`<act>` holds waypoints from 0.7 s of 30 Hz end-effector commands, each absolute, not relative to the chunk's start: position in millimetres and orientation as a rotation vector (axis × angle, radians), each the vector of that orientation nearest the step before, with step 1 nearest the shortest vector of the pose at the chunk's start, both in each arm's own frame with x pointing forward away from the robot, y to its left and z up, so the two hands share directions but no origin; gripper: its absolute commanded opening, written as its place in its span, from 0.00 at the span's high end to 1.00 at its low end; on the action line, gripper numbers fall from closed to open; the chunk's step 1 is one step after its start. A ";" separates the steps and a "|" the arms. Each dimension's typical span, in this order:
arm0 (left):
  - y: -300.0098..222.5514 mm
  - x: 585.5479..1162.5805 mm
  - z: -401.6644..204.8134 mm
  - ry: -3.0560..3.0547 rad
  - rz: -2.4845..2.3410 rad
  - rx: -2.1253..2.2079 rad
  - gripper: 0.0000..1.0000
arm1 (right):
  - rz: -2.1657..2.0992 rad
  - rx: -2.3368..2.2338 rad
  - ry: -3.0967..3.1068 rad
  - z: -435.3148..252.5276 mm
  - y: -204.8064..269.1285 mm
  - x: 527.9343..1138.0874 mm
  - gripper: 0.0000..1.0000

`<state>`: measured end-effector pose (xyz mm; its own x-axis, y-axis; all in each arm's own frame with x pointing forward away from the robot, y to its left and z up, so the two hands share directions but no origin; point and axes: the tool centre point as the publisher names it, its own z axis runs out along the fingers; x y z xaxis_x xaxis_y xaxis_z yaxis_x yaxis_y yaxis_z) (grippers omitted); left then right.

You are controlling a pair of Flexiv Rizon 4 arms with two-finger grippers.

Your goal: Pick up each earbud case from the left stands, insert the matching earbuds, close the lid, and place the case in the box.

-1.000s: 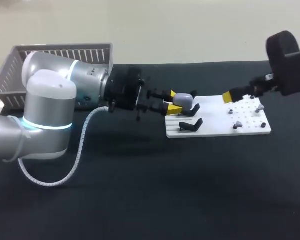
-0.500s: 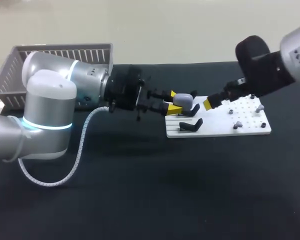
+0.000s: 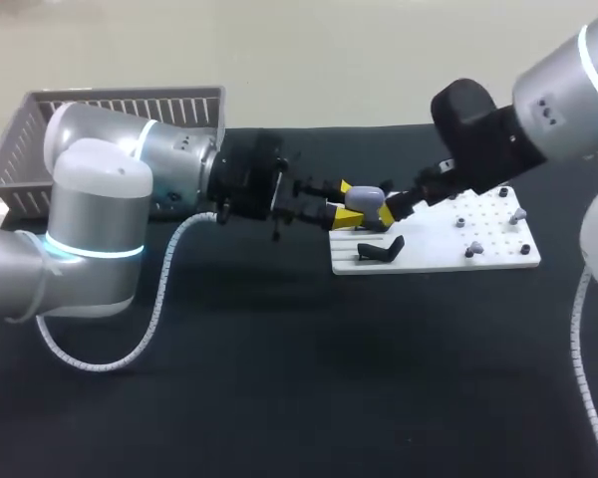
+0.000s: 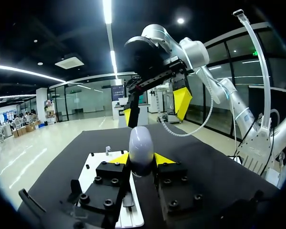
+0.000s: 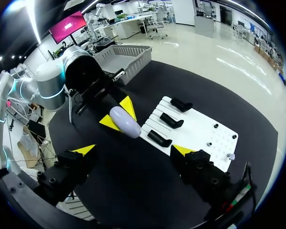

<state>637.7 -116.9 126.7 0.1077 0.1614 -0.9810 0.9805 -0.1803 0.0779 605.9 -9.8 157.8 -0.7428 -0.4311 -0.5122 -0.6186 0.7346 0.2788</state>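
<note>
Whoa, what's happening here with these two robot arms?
The left hand holds a pale, egg-shaped earbud case squeezed between its yellow fingertips, at the edge of the white board with the black stands. The right hand hovers open close to the case, facing it. A grey basket stands off to the left.

Left wrist view. Left gripper (image 4: pixel 141 161) clamped on a pale grey-lilac earbud case (image 4: pixel 140 142); yellow tips touch it from both sides, case upright with its rounded end up, lid closed. Ahead and above it: right gripper (image 4: pixel 155 109), fingers spread wide, nothing between them. White stand board (image 4: pixel 91 163) lies on the black worktop (image 4: pixel 205 164) below and beside the left gripper; several small pegs (image 4: pixel 107 150) visible on the board.
</note>
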 end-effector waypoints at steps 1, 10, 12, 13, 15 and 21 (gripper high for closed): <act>-116.5 638.0 125.9 1.173 -1.179 1.507 1.00 | 0.644 -0.822 2.525 154.3 -4.7 614.9 0.00; -116.5 638.0 125.9 1.173 -1.179 1.507 1.00 | 0.669 -0.816 2.522 146.9 -1.1 620.9 0.00; -116.5 638.0 125.9 1.173 -1.179 1.507 1.00 | 0.667 -0.818 2.523 145.8 0.6 621.9 0.00; -116.5 638.0 125.9 1.173 -1.179 1.507 1.00 | 0.667 -0.820 2.523 145.2 1.1 622.6 0.00; -116.5 638.0 125.9 1.173 -1.179 1.507 1.00 | 0.665 -0.821 2.522 144.6 1.6 624.2 0.00; -116.5 638.0 125.9 1.173 -1.179 1.507 1.00 | 0.655 -0.813 2.526 141.9 1.8 630.3 0.00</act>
